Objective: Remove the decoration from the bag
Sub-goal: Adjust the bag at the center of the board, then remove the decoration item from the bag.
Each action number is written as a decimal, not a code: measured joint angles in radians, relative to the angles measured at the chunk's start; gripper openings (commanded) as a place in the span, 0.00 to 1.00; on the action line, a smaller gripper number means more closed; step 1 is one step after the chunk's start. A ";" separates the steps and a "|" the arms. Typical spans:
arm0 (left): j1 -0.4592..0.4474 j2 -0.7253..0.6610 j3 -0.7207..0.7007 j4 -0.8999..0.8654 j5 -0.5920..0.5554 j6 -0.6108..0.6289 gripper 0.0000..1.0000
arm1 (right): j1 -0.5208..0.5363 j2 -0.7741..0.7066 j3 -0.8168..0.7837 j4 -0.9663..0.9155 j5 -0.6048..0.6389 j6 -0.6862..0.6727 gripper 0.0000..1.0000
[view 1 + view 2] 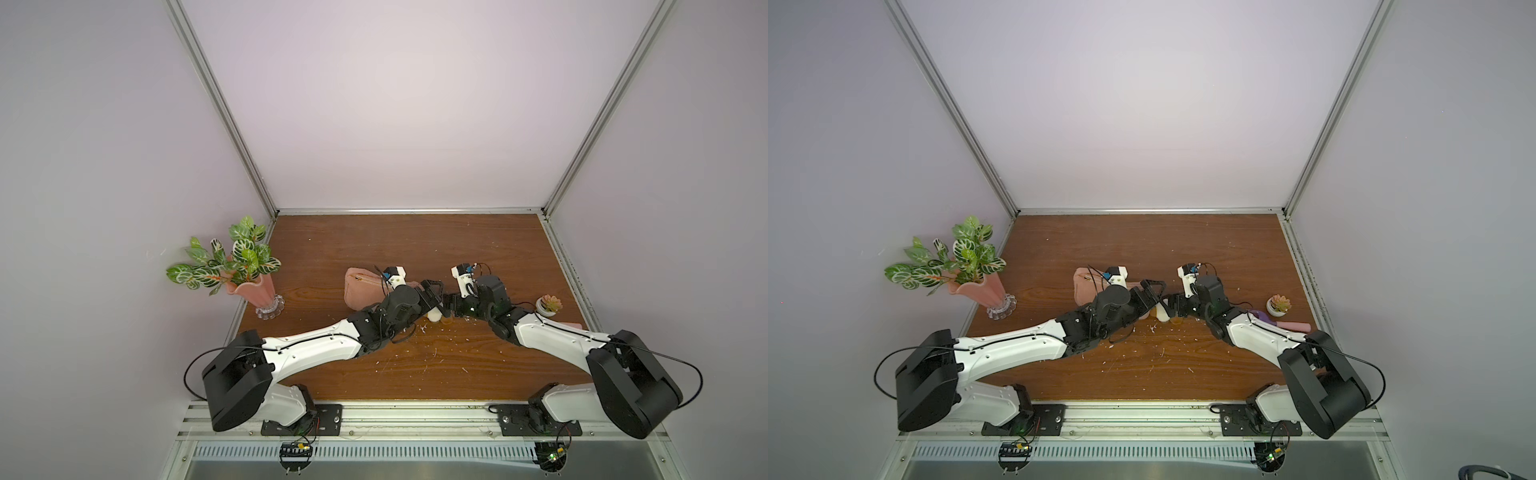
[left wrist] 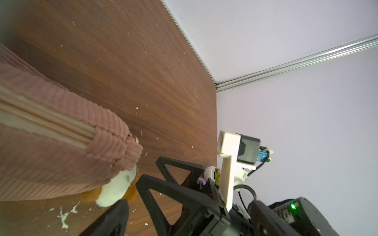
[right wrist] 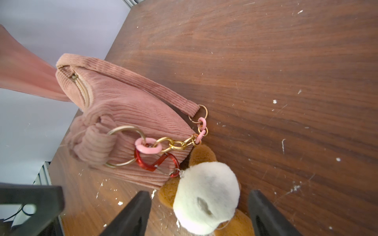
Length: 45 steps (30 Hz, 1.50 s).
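Note:
The bag [image 1: 361, 289] [image 3: 122, 114] is a dusty-pink corduroy zip pouch lying on the wooden table [image 1: 415, 245]. The decoration [image 3: 206, 194] [image 1: 434, 316] is a cream plush with tan parts. It lies at the bag's end, hung by a red clip [image 3: 157, 161] from a gold ring. My right gripper [image 3: 199, 193] [image 1: 449, 303] is open, one black finger on each side of the plush with gaps. My left gripper [image 2: 189, 202] [image 1: 434, 293] faces it, open wide. One of its fingers [image 2: 114, 216] is beside the plush [image 2: 116, 190].
A pink vase with leaves [image 1: 249, 286] stands at the table's left edge. A small succulent in a white pot [image 1: 548, 305] sits at the right, with a pink and purple item [image 1: 1291, 326] beside it. A gold and pink chain [image 3: 184, 143] links the bag's strap. White flecks litter the table.

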 measured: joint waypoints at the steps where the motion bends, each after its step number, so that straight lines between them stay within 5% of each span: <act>1: 0.000 0.014 0.000 0.010 0.000 0.001 0.91 | 0.000 0.003 0.000 0.003 0.004 0.000 0.80; 21: 0.068 0.114 0.003 0.050 -0.053 0.071 0.90 | 0.000 0.021 -0.016 0.069 -0.017 0.009 0.77; 45: 0.091 -0.015 -0.005 -0.013 -0.093 0.147 0.96 | -0.036 0.147 0.063 0.181 -0.148 0.034 0.68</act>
